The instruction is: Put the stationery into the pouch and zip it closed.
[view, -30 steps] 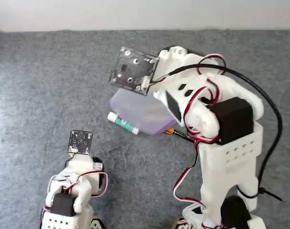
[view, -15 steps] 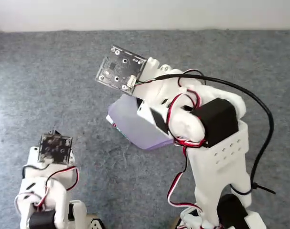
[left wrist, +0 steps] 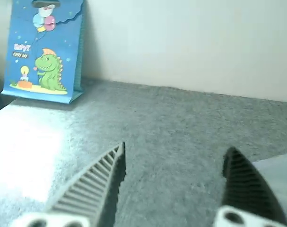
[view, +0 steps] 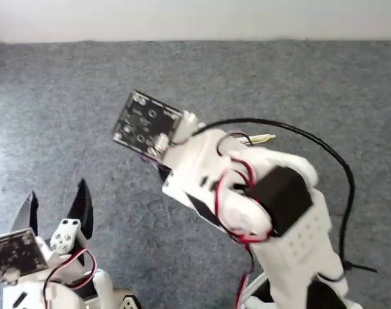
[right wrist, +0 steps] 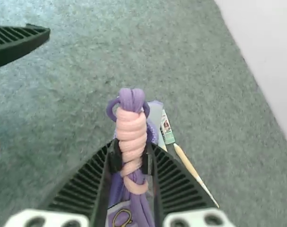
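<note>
The pouch point(right wrist: 154, 113) hangs right under your right pincer point(right wrist: 132, 147), which is clamped tight on its braided purple-and-pink pull cord point(right wrist: 131, 125). The cord stands up between the jaws and runs past their tips. That hold suggests you mean to shift the pouch by its pull or work the zip. Down on the grey mat point(right wrist: 63, 94), a glue stick point(right wrist: 167, 130) and a pencil point(right wrist: 193, 175) lie below the pouch. As far as I can tell they are outside it, so the filling looks undone. Your left pincer point(left wrist: 176, 151) is spread wide and holds nothing, well apart from the pouch, probably ready to brace it.
</note>
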Available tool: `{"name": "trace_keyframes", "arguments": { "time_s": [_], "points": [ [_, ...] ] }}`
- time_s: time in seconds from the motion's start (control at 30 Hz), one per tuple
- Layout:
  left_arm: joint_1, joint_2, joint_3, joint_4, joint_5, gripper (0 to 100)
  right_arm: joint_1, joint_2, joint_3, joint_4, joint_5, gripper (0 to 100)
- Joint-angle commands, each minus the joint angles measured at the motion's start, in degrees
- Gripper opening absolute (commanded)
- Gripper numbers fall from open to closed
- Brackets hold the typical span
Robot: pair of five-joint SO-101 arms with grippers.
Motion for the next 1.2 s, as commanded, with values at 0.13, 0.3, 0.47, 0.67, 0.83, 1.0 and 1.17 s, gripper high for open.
{"name": "trace_keyframes", "arguments": {
  "time_s": [0.13, 0.3, 0.47, 0.67, 0.83, 1.0, 1.17],
  "points": [
    [-2.6, -0.1, -5.3, 4.9, 2.3, 39, 0.0, -8.7, 8.9, 2.7, 0.4, 0.8],
    [-2.4, 0.1, -7.8, 4.8, 3.6, 39, 0.0, -11.6, 8.0, 2.5, 5.5, 0.8],
    [-2.4, -0.1, -7.8, 5.0, 3.6, 39, 2.5, -10.2, 3.3, 2.2, 9.4, 0.8],
    [-2.5, -0.1, -7.8, 8.1, 3.8, 39, 17.4, -5.5, -3.3, -7.3, 11.8, 0.8],
    [-2.6, -0.2, -8.2, 11.5, 3.9, 39, 21.1, -1.9, -4.8, -18.5, 16.7, 0.8],
    [-2.6, -0.2, -8.2, 11.5, 3.9, 39, 21.1, 2.4, -4.8, -28.6, 21.5, 0.8],
    [-2.6, -0.2, -8.2, 11.5, 3.9, 39, 22.7, 9.0, -4.9, -39.4, 28.0, 0.9]
  ]
}}
